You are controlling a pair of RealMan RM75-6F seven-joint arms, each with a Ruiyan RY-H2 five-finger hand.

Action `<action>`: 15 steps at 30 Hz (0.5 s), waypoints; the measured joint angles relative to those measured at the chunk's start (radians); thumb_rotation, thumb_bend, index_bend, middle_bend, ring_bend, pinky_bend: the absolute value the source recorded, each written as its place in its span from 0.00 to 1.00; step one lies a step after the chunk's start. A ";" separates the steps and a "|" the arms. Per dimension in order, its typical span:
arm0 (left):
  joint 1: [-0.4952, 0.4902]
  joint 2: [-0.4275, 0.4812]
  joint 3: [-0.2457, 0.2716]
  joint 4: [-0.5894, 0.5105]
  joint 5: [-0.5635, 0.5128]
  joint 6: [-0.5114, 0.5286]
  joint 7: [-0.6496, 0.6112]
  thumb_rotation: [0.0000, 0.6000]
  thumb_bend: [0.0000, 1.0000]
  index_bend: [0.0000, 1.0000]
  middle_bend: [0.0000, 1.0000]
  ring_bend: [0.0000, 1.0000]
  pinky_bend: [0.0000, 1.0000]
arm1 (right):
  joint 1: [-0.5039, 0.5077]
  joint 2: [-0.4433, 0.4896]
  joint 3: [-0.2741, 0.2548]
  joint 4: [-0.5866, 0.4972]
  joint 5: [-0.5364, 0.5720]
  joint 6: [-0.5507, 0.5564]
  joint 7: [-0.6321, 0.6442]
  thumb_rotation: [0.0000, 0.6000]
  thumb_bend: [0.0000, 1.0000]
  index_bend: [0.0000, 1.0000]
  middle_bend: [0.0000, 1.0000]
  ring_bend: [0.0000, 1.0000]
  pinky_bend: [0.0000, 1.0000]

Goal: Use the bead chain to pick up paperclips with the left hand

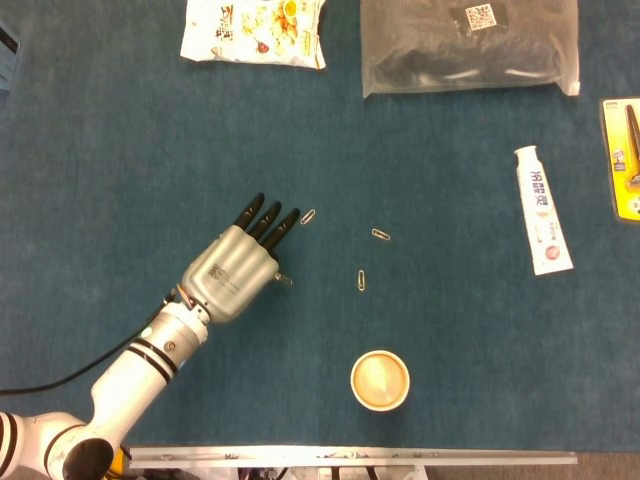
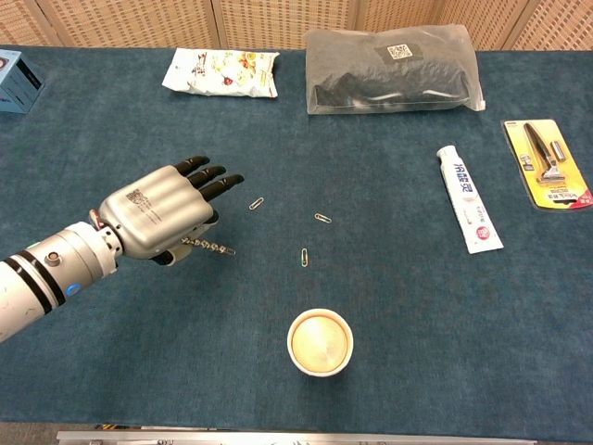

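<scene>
Chest view: left robot hand holds bead chain nr paperclips

A staged robot test bench in a lab is showing here: a blue felt-covered table is carrying unrelated retail goods, a snack packet, a bagged dark item, a toothpaste tube, a carded razor, with woven screen panels standing behind.
</scene>
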 measured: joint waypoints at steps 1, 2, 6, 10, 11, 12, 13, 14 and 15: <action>-0.002 0.001 -0.003 0.001 -0.005 0.001 -0.002 1.00 0.35 0.63 0.00 0.00 0.05 | -0.001 0.000 0.001 0.000 0.001 0.001 0.001 1.00 0.63 0.44 0.35 0.20 0.33; -0.004 0.002 -0.008 0.004 -0.012 0.001 -0.004 1.00 0.35 0.63 0.00 0.00 0.05 | -0.001 0.000 0.001 0.000 0.000 0.002 0.001 1.00 0.63 0.44 0.35 0.20 0.33; -0.013 0.000 -0.021 0.023 -0.036 0.000 -0.010 1.00 0.35 0.63 0.00 0.00 0.05 | -0.003 -0.001 0.002 0.002 0.000 0.003 0.003 1.00 0.63 0.44 0.35 0.20 0.33; -0.025 -0.011 -0.033 0.045 -0.059 -0.006 -0.017 1.00 0.35 0.63 0.00 0.00 0.05 | -0.002 -0.001 0.003 0.002 0.002 0.000 0.002 1.00 0.63 0.44 0.36 0.20 0.33; -0.029 -0.015 -0.036 0.053 -0.065 -0.009 -0.018 1.00 0.35 0.63 0.00 0.00 0.05 | -0.002 -0.001 0.003 0.002 0.002 -0.001 0.002 1.00 0.63 0.44 0.36 0.20 0.33; -0.033 -0.018 -0.038 0.058 -0.070 -0.010 -0.019 1.00 0.35 0.63 0.00 0.00 0.05 | -0.002 -0.001 0.003 0.003 0.003 -0.002 0.002 1.00 0.63 0.44 0.36 0.20 0.33; -0.036 -0.021 -0.040 0.063 -0.074 -0.012 -0.019 1.00 0.35 0.63 0.00 0.00 0.05 | -0.002 -0.001 0.003 0.003 0.003 -0.003 0.002 1.00 0.63 0.44 0.36 0.20 0.33; -0.041 -0.025 -0.043 0.069 -0.080 -0.014 -0.019 1.00 0.35 0.63 0.00 0.00 0.05 | -0.002 -0.001 0.004 0.003 0.003 -0.003 0.003 1.00 0.63 0.44 0.36 0.20 0.33; -0.044 -0.027 -0.045 0.072 -0.084 -0.015 -0.020 1.00 0.35 0.63 0.00 0.00 0.05 | -0.002 -0.001 0.004 0.003 0.004 -0.003 0.004 1.00 0.63 0.44 0.36 0.20 0.33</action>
